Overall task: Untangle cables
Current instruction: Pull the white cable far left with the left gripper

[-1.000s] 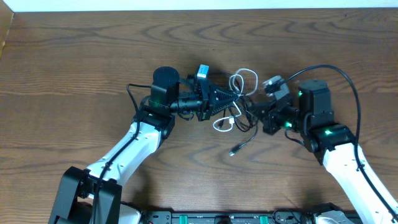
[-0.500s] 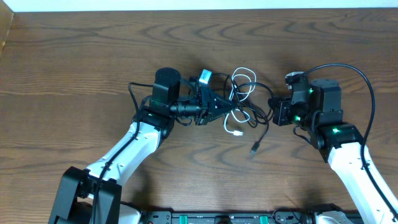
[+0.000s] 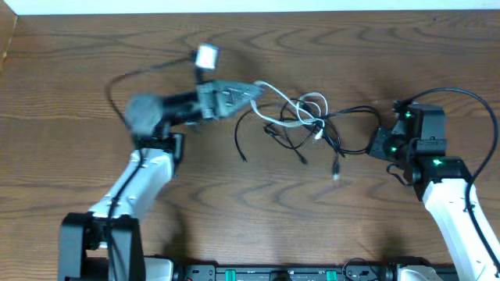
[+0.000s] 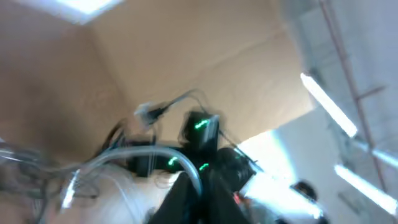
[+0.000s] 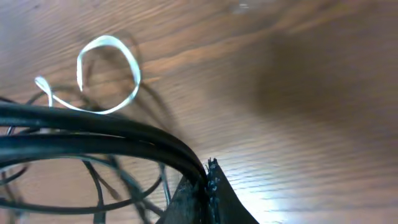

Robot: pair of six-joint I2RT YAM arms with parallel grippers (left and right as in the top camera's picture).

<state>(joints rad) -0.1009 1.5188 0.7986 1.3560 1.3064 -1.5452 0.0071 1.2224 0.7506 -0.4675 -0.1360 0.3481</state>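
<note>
The cables lie stretched across the table's middle. A white cable (image 3: 280,104) runs from my left gripper (image 3: 252,91) down into a knot (image 3: 312,125) of black cables (image 3: 344,151). The left gripper is shut on the white cable (image 4: 140,153), which arcs away to the left from its jaws in the blurred left wrist view. My right gripper (image 3: 376,146) is shut on black cable strands (image 5: 118,140), pinched at the tips of its fingers (image 5: 214,183). A white loop (image 5: 109,74) lies beyond them. Loose black ends with plugs (image 3: 337,168) trail toward the front.
The table's far edge (image 3: 250,11) runs along the top. The left arm's own thick black wire (image 3: 117,80) loops out to the left of its wrist camera (image 3: 207,56). The arms' base rail (image 3: 273,273) lies at the front edge.
The left gripper has swung up and to the left, drawing the white cable out. The right gripper has pulled to the right with the black strands. The bundle is now spread wider.
</note>
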